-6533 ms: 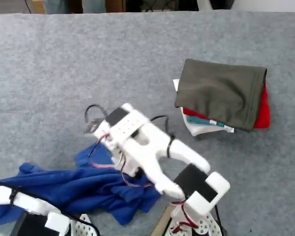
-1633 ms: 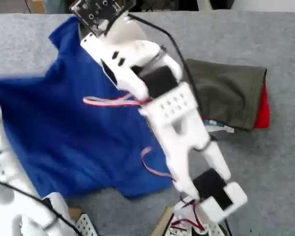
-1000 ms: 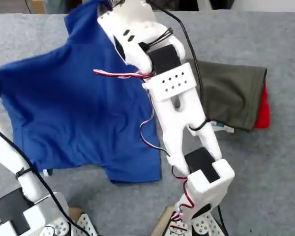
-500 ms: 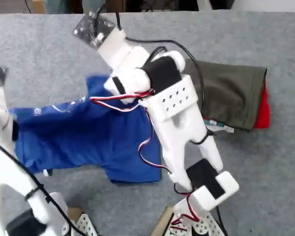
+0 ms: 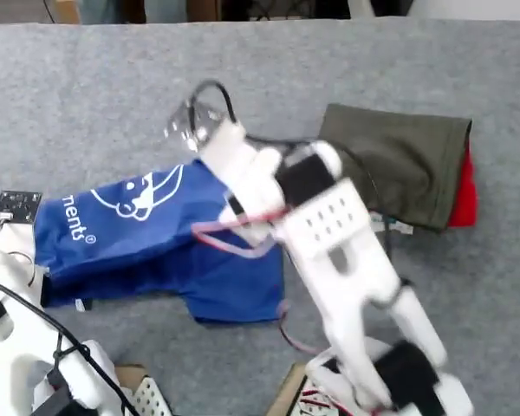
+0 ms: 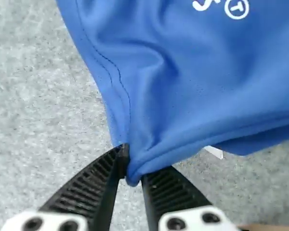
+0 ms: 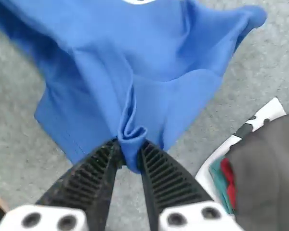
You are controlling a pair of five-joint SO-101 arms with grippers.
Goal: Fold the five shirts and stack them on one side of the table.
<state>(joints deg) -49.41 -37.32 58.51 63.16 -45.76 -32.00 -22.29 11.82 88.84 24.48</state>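
While the blue shirt (image 5: 147,230) lay half-folded at the near left of the counter (image 5: 95,95), white lettering uppermost, its edge was pinched by the left tool (image 6: 130,180) and by the right tool (image 7: 130,166); folded shirts (image 5: 399,165) were stacked at right.

Your stack of folded shirts (image 5: 399,169) sits on the table (image 5: 87,87) toward its right side, and everything else is off to the left of that stack. The loose shirt (image 5: 156,234) lies near the stack, doubled over with one layer on top of the other. Your right gripper (image 7: 130,150) is clamped on the shirt corner closest to the stack, and your left gripper (image 6: 130,167) pinches the corner well away from it.
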